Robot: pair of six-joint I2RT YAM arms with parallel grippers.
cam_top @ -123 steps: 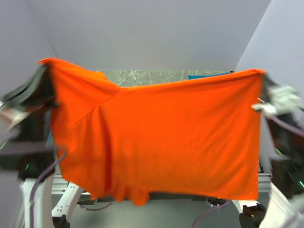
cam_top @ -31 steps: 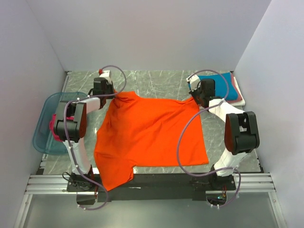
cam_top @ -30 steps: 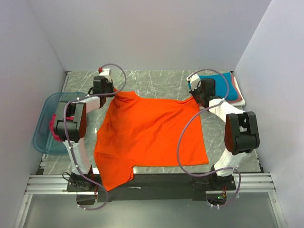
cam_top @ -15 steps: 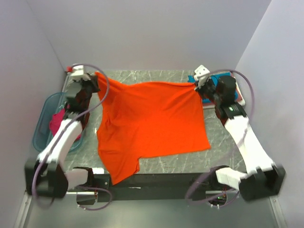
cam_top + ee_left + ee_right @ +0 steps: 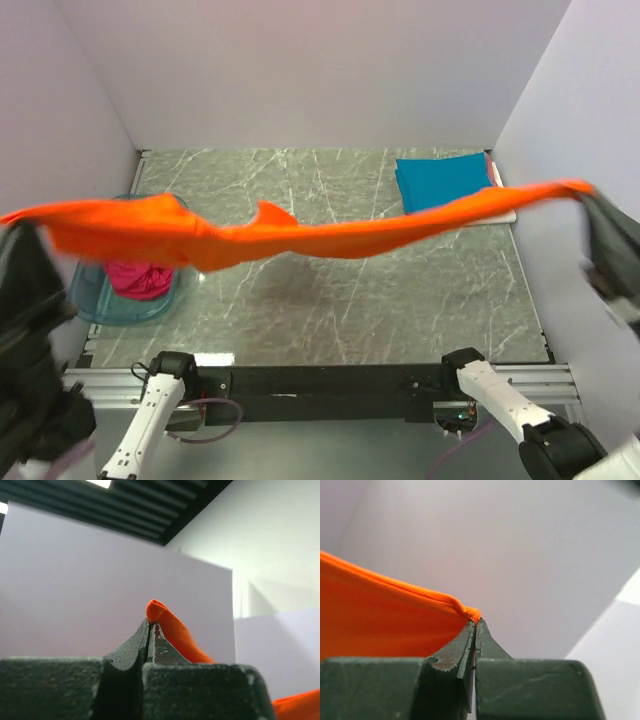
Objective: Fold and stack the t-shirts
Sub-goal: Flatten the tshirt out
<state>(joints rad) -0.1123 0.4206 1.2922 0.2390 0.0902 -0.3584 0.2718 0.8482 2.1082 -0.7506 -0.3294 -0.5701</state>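
Note:
The orange t-shirt (image 5: 300, 237) stretches high above the table as a long, blurred band from left edge to right edge in the top view. My left gripper (image 5: 150, 626) is shut on one corner of the orange t-shirt (image 5: 172, 632); in the top view the left gripper (image 5: 15, 235) is a dark blur at far left. My right gripper (image 5: 475, 622) is shut on the other corner of the orange t-shirt (image 5: 385, 620); the right gripper (image 5: 592, 205) shows blurred at far right. A folded teal t-shirt (image 5: 440, 180) lies at the back right. A magenta t-shirt (image 5: 140, 277) sits in the tub.
The translucent blue tub (image 5: 105, 305) stands at the table's left edge. A white and pink cloth layer (image 5: 500, 212) lies under the teal one. The marble table top (image 5: 340, 300) shows bare below the lifted shirt. Walls close in left, back and right.
Both arms have swung up and outward, lifting the orange t-shirt off the table into a taut band in the air. Both grips stayed shut on its corners.

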